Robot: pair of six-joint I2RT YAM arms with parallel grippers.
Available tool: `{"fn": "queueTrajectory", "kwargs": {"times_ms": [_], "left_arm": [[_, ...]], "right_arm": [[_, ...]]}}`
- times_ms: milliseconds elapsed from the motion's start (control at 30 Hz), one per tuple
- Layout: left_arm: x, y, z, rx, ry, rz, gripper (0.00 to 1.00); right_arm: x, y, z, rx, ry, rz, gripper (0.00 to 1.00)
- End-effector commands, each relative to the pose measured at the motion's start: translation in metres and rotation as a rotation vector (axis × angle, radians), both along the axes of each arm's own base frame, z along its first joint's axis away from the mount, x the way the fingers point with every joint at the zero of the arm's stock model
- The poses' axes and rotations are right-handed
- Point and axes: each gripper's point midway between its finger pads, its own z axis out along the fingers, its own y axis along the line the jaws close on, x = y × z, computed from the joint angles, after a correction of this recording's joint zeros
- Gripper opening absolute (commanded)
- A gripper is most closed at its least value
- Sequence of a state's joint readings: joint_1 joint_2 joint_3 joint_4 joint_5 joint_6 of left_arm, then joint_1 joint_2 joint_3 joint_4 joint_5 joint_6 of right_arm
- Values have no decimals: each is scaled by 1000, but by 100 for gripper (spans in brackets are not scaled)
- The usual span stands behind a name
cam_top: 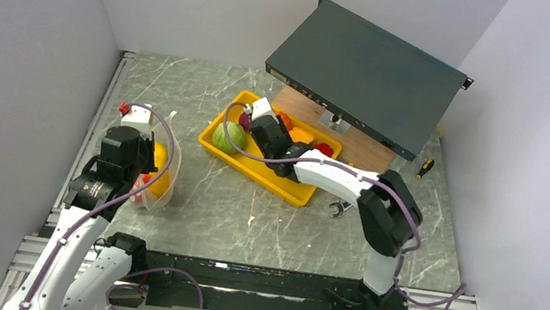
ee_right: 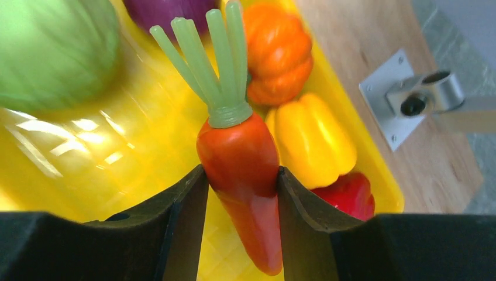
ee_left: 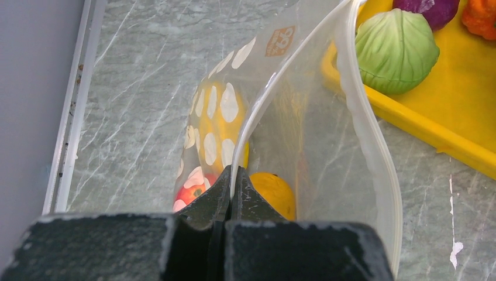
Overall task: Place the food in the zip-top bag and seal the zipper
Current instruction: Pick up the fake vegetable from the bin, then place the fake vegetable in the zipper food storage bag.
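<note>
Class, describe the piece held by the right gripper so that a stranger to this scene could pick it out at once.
Find the yellow tray in the middle of the table; the right gripper hangs over it, shut on a carrot. It is the only long, tapering piece, orange-red with pale green stalks, unlike the round cabbage, pumpkin and yellow pepper below.

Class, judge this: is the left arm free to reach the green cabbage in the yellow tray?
Probably not. The left gripper is shut on the rim of the zip-top bag, holding it open; the green cabbage lies apart in the yellow tray, where the right gripper holds a carrot.
</note>
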State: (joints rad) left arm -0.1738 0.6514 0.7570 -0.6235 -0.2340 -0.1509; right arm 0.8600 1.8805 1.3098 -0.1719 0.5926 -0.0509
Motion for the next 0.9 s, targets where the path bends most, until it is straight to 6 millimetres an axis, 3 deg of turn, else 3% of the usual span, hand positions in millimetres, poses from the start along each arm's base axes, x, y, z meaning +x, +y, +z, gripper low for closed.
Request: {"fn": "queueTrajectory", "kwargs": {"times_ms": [0, 167, 300, 400, 500, 733, 867], "left_arm": [[3, -1, 15, -8, -68, -4, 0], [1, 1, 22, -9, -96, 2, 0], [-1, 1, 27, -12, -121, 1, 0], [-3, 2, 29, -12, -130, 5, 0], [-5, 4, 31, -12, -141, 11, 0], [-5, 5, 31, -10, -141, 18, 0], [-6, 5, 32, -10, -147, 20, 0]], "right_arm": [[-1, 33, 86, 335, -131, 62, 3], [-22, 52, 133, 574, -160, 167, 0], [-53, 85, 176, 828, -135, 357, 0], [-95, 112, 216, 1093, -77, 577, 0], [-137, 127, 258, 1327, -87, 772, 0], [-184, 169, 294, 1542, -38, 994, 0], [-204, 183, 308, 1619, -31, 1076, 0]]}}
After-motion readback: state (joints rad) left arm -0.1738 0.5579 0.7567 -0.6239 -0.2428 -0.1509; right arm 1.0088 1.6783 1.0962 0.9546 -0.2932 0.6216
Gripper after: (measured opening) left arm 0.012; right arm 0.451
